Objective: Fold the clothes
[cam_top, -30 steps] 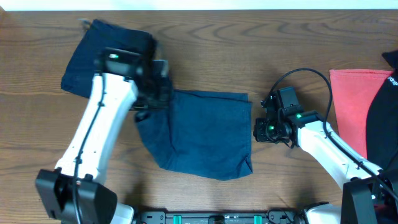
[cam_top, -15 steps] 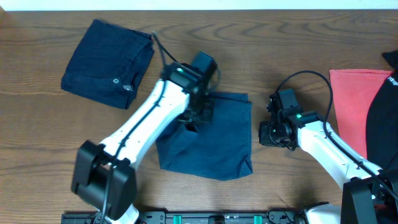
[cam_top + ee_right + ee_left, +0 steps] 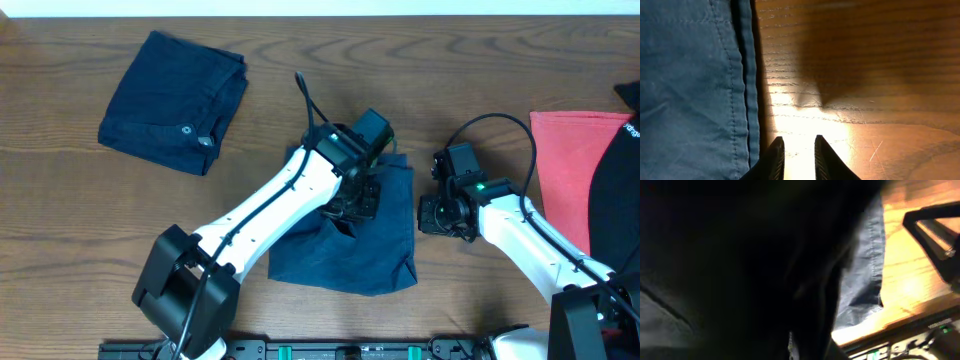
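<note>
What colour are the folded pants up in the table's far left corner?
They're dark navy blue denim trousers, clearest in the overhead view.

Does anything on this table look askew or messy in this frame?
The middle denim garment is rumpled and lopsided under the left gripper, with an uneven outline, unlike the neatly folded pair at the upper left. Nothing looks spilled or damaged.

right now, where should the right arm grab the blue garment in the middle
Take the right hemmed edge of the blue garment, coming from its right side, low: that stitched edge lies flat beside the right end effector.
</note>
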You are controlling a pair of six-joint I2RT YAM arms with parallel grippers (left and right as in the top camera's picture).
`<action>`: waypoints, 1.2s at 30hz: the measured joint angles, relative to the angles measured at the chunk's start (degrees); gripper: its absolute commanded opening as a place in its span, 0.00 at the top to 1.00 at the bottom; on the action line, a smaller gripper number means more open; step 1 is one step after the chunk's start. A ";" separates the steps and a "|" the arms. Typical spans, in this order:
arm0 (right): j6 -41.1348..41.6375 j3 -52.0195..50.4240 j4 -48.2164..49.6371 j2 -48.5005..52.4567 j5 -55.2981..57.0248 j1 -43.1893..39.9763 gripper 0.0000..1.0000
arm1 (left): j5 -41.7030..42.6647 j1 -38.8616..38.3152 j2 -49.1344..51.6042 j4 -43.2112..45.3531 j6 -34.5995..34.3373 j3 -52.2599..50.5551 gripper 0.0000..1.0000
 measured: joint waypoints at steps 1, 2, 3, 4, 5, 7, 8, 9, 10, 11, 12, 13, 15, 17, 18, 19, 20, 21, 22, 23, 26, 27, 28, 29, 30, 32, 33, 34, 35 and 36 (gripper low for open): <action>0.00 0.00 0.02 0.00 0.02 0.00 0.81 | 0.13 -0.33 0.00 0.61 -0.66 0.00 0.69; 0.00 -0.02 0.02 0.00 0.02 0.00 0.81 | 0.20 -0.70 0.00 1.38 -1.55 0.00 0.68; 0.00 -0.02 0.02 0.00 0.02 0.00 0.80 | 0.28 -1.16 0.00 2.19 -2.54 -0.04 0.67; 0.00 -0.07 0.02 0.00 0.04 0.00 0.80 | 0.37 -1.60 0.00 2.99 -3.41 -0.04 0.67; 0.00 -0.07 0.02 0.00 0.04 0.00 0.81 | 0.37 -1.99 0.00 3.74 -4.37 -0.04 0.67; 0.00 -0.09 0.02 0.00 0.04 0.00 0.81 | 0.39 -2.80 0.00 4.96 -6.27 -0.04 0.67; 0.00 -0.11 0.02 0.00 0.02 0.00 0.80 | 0.46 -3.19 0.00 5.68 -7.13 -0.04 0.67; 0.00 -0.17 0.02 0.00 0.04 0.00 0.81 | 0.79 -3.65 0.00 6.45 -7.69 -0.04 0.67; 0.00 -0.24 0.00 0.00 0.04 0.00 0.81 | 1.11 -3.98 0.00 6.86 -8.13 -0.04 0.67; 0.00 -0.28 0.02 0.00 0.02 0.00 0.81 | 1.42 -4.31 0.00 7.02 -8.52 -0.04 0.67; 0.00 -0.37 0.00 0.00 0.02 0.00 0.80 | 1.70 -4.72 0.00 6.93 -8.63 -0.04 0.67; 0.00 -0.39 -0.02 0.00 -0.02 0.00 0.79 | 1.88 -5.05 0.00 6.73 -8.44 -0.04 0.67; -0.42 -0.39 0.20 0.00 -1.03 0.00 0.76 | 2.03 -5.35 0.00 5.44 -7.37 -0.04 0.67; -3.02 -0.50 1.51 0.00 -4.55 -0.02 0.73 | 0.85 -5.25 0.00 2.38 -6.51 -0.07 0.67; -4.70 -0.55 2.34 0.00 -6.91 -0.04 0.72 | 0.00 -5.07 0.00 0.87 -6.25 -0.11 0.67; -6.49 -0.57 3.17 0.00 -9.49 -0.04 0.70 | -1.25 -4.74 0.00 -0.83 -5.84 -0.11 0.67; -8.39 -0.59 4.09 0.00 -12.46 -0.04 0.70 | -2.51 -4.26 0.00 -2.62 -5.62 -0.11 0.67; -10.49 -0.59 5.01 0.00 -15.91 -0.04 0.68 | -3.78 -3.76 0.00 -3.87 -5.51 -0.13 0.67; -11.80 -0.59 5.51 0.00 -18.53 -0.04 0.67 | -4.98 -3.10 0.00 -4.98 -5.38 -0.13 0.67; -13.09 -0.59 5.95 0.00 -21.18 -0.04 0.67 | -6.25 -2.29 0.00 -5.92 -5.11 -0.13 0.67; -15.32 -0.59 5.97 0.00 -26.05 0.17 0.65 | -8.70 0.28 0.00 -7.80 -3.69 -0.13 0.67; -15.50 -0.59 5.97 0.00 -26.69 0.35 0.65 | -9.14 0.96 0.00 -8.07 -3.28 -0.13 0.67; -15.37 -0.59 6.05 0.00 -27.08 0.61 0.64 | -9.31 1.62 0.00 -8.26 -2.82 -0.13 0.67; -14.91 -0.59 6.38 0.00 -26.97 0.83 0.64 | -9.31 2.25 0.00 -8.37 -2.29 -0.13 0.67; -14.05 -0.61 7.23 0.00 -26.21 1.05 0.64 | -9.07 2.64 0.00 -8.26 -1.44 -0.13 0.67; -12.63 -0.72 9.84 0.00 -24.46 1.14 0.64 | -8.28 2.62 0.00 -8.11 -0.31 -0.13 0.67; -12.00 -0.74 11.80 0.00 -23.23 1.14 0.64 | -7.91 2.25 0.00 -8.07 0.31 -0.13 0.66; -11.45 -0.74 13.97 0.00 -22.12 1.14 0.64 | -7.67 1.66 0.00 -8.00 0.81 -0.13 0.66; -10.88 -0.72 15.80 0.00 -21.38 1.14 0.63 | -7.54 1.03 0.00 -7.91 1.29 -0.13 0.63; -10.36 -0.74 18.10 0.00 -20.22 1.14 0.63 | -7.54 -0.07 0.00 -7.85 1.90 -0.13 0.62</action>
